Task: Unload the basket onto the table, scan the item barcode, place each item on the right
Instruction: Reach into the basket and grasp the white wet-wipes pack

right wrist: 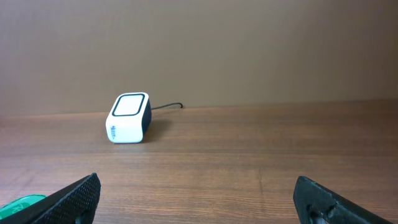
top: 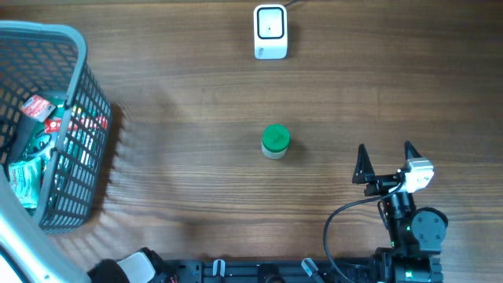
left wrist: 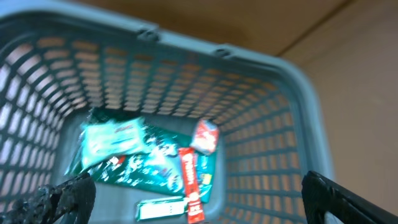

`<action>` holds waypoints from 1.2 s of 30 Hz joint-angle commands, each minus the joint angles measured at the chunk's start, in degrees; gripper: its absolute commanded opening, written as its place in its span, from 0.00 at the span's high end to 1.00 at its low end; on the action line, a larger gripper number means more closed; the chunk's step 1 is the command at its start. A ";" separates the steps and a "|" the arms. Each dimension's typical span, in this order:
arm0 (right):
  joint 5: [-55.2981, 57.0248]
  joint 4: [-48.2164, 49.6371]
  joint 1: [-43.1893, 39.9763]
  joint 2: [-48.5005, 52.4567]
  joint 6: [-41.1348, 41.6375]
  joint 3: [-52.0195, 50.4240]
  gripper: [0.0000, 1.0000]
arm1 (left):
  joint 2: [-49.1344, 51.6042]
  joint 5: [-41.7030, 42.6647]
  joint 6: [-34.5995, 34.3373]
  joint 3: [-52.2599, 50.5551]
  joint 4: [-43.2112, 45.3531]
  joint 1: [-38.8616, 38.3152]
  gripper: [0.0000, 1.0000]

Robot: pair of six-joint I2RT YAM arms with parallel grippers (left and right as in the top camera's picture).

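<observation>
Wooden table point(top: 196, 204); grey basket point(top: 78, 149) holds packets point(left wrist: 143, 158).

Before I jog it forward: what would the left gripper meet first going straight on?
The left gripper, open, points down into the basket. It would likely meet the packets lying on its floor first, though the blurred view leaves the depth unclear.
</observation>
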 commanded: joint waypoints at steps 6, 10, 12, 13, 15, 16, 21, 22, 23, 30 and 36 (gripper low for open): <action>0.42 0.17 0.22 -0.35 -0.37 -0.07 0.00 | 10.43 1.97 -10.29 0.68 -2.78 6.60 0.00; 0.42 0.17 0.22 -0.35 -0.37 -0.07 0.00 | 17.07 3.15 -10.27 0.68 -3.82 6.69 0.00; 0.42 0.17 0.22 -0.35 -0.37 -0.07 0.00 | 19.93 3.54 -10.29 0.68 -4.79 6.69 0.00; 0.42 0.17 0.22 -0.35 -0.39 -0.07 0.00 | 21.51 3.45 -10.27 0.68 -5.14 6.69 0.00; 0.42 0.17 0.22 -0.35 -0.37 -0.07 0.00 | 24.30 3.26 -10.08 0.26 -5.46 6.84 0.00; 0.42 0.17 0.22 -0.35 -0.37 -0.07 0.00 | 25.97 3.28 -10.12 -0.96 -4.90 7.21 0.00; 0.42 0.17 0.22 -0.35 -0.37 -0.07 0.00 | 29.03 3.28 -10.10 -7.08 0.00 8.39 0.00; 0.42 0.17 0.22 -0.35 -0.37 -0.07 0.00 | 29.40 3.30 -10.08 -8.15 1.25 8.70 0.00; 0.42 0.17 0.22 -0.35 -0.37 -0.07 0.00 | 29.92 3.28 -9.79 -9.25 2.69 9.11 0.00; 0.42 0.17 0.22 -0.35 -0.37 -0.07 0.00 | 34.05 3.30 -8.74 -12.61 7.63 9.79 0.00; 0.42 0.17 0.22 -0.35 -0.37 -0.07 0.00 | 39.32 1.90 -8.13 -13.09 8.79 9.81 0.05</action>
